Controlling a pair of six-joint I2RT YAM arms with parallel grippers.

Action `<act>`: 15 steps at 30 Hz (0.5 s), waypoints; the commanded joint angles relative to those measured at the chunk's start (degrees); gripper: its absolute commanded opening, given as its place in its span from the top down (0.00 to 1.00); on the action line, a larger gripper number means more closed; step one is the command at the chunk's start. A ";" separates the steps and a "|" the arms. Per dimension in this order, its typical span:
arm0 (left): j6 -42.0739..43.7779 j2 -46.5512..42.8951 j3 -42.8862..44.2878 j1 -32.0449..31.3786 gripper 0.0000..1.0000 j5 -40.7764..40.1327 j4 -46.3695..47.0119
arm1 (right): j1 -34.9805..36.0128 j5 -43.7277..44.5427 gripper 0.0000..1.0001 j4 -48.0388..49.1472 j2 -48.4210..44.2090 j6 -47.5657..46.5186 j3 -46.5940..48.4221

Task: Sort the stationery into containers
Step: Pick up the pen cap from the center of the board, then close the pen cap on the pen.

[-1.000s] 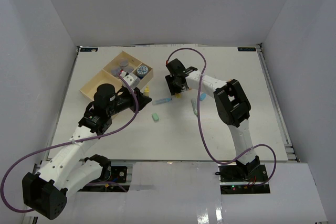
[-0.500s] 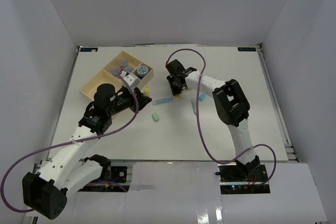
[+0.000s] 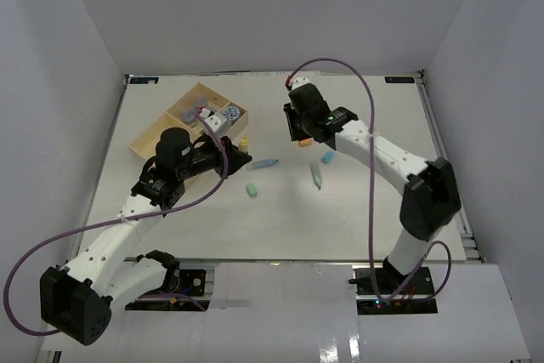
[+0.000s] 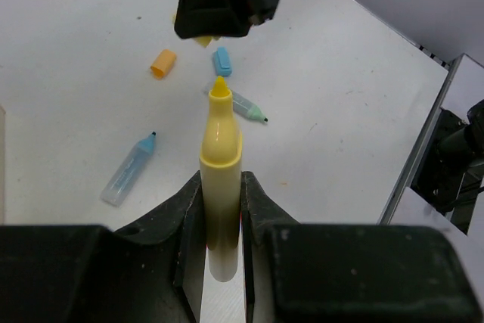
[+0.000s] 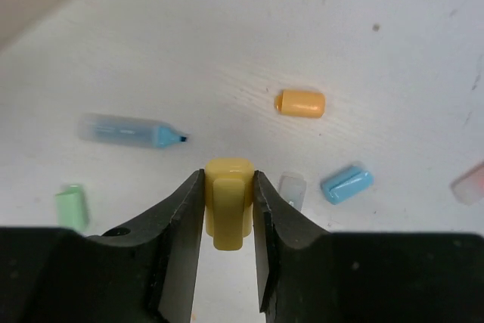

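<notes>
Our left fingers [image 4: 185,221] are clamped on a yellow marker [image 4: 220,149], tip bare; our right fingers [image 5: 181,225] pinch what looks like its yellow cap [image 5: 229,206] over the table [image 5: 378,51].

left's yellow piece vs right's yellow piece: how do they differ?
The yellow marker in the left gripper is long with a bare pointed tip; the yellow cap in the right gripper is short and blunt. The marker juts far out; the cap barely does. Both are pastel yellow, clamped.
</notes>
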 commanded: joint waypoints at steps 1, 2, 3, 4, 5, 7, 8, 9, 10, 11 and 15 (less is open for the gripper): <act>-0.92 2.90 6.16 0.25 0.90 4.16 2.75 | 1.71 2.55 0.85 7.79 -12.54 1.48 -3.02; -0.92 3.61 7.13 -0.01 0.90 4.43 3.10 | 2.06 2.55 0.87 8.67 -16.30 1.66 -3.46; -0.75 4.14 8.10 -0.19 0.90 4.43 3.80 | 2.33 2.73 0.87 10.07 -17.99 1.83 -3.90; -0.57 4.84 9.67 -0.36 0.90 4.26 4.07 | 2.68 2.90 0.89 11.13 -19.58 2.27 -4.17; -0.05 6.24 10.38 -0.80 0.90 4.00 4.24 | 3.46 2.91 0.90 12.36 -22.72 2.36 -4.61; 0.22 7.39 11.44 -1.24 0.90 3.91 4.77 | 4.52 3.26 0.91 17.71 -25.64 2.36 -6.53; 0.22 8.09 11.27 -1.59 0.90 3.65 4.69 | 5.83 3.34 0.91 19.21 -27.74 2.45 -6.98; -0.21 8.19 10.92 -1.59 0.90 3.64 7.30 | 6.54 3.87 0.91 20.44 -28.46 2.45 -7.24; -0.39 8.19 10.48 -1.77 0.90 3.64 7.93 | 7.42 4.48 0.91 22.37 -28.99 2.62 -7.42; -0.57 8.01 9.17 -1.86 0.90 3.47 8.55 | 9.25 5.18 0.91 23.35 -29.52 2.71 -7.51; -1.18 6.08 4.95 -1.95 0.90 2.06 12.24 | 13.75 9.23 0.91 30.63 -29.53 2.98 -9.27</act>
